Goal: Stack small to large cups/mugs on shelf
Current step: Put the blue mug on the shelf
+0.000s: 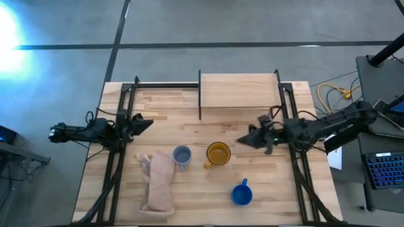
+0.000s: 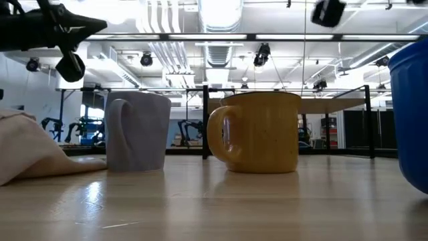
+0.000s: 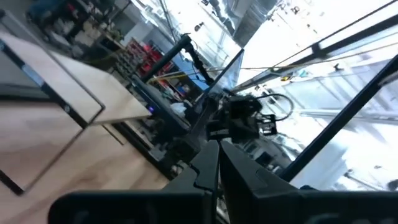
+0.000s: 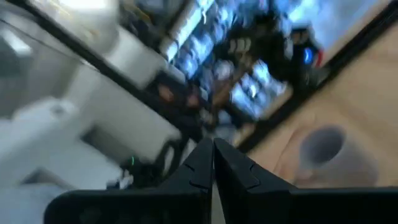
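on the bench all three mugs stand upright in the near half, well apart from the shelf at the far edge. the grey-blue mug sits just beside the pinkish cloth, the yellow mug is near it on the right-arm side, and the small blue mug stands nearer the front edge. nothing is on the shelf yet, so the stacking has not started.

the right hand hangs above the bench just beside the yellow mug, fingers pinched together and holding nothing. the left hand waits over the left side of the bench, also pinched closed and empty.

the main risk, as i judge it, is the right hand going down with its fingers closed: it would strike the yellow mug's rim or wall and shove or tip it instead of gripping it. it needs to spread its fingers first. a second risk is order: if a smaller mug goes on the shelf first, the larger ones cannot nest into it. the grey-blue mug is so close to the cloth that a grasp there could catch the fabric and drag it along. handles could also snag when one mug is lowered into another.
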`<state>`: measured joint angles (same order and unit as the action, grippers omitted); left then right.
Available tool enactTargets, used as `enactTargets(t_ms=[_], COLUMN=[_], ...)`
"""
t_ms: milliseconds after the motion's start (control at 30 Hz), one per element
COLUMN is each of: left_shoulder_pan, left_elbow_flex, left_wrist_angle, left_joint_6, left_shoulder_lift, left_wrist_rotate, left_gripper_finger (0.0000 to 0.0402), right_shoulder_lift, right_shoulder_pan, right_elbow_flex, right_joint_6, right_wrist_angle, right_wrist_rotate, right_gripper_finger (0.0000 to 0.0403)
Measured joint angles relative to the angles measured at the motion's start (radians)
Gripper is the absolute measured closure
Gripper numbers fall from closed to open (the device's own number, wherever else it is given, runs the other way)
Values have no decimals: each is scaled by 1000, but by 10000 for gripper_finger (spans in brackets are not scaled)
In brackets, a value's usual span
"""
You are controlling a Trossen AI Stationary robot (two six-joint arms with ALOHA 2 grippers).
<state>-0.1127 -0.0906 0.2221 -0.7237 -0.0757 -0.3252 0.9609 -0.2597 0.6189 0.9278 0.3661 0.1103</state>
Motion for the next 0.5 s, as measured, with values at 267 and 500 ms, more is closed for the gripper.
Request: enactTargets(t_ms=[267, 500], left_shoulder_pan=[0, 0], left_elbow_flex=[-2, -2], left_wrist_angle=[-4, -65], left_joint_6=[134, 153], left_shoulder_lift=[3, -2], left_wrist_rotate=[125, 143], left_gripper_finger=[402, 402], right_shoulder_lift=[360, 561], right_shoulder_pan=[-43, -245], right_elbow_flex=[672, 987], right_joint_6=[88, 525], right_wrist_angle=[-1293, -1745], right_wrist_rotate=[-46, 40], right_gripper_finger=[394, 394])
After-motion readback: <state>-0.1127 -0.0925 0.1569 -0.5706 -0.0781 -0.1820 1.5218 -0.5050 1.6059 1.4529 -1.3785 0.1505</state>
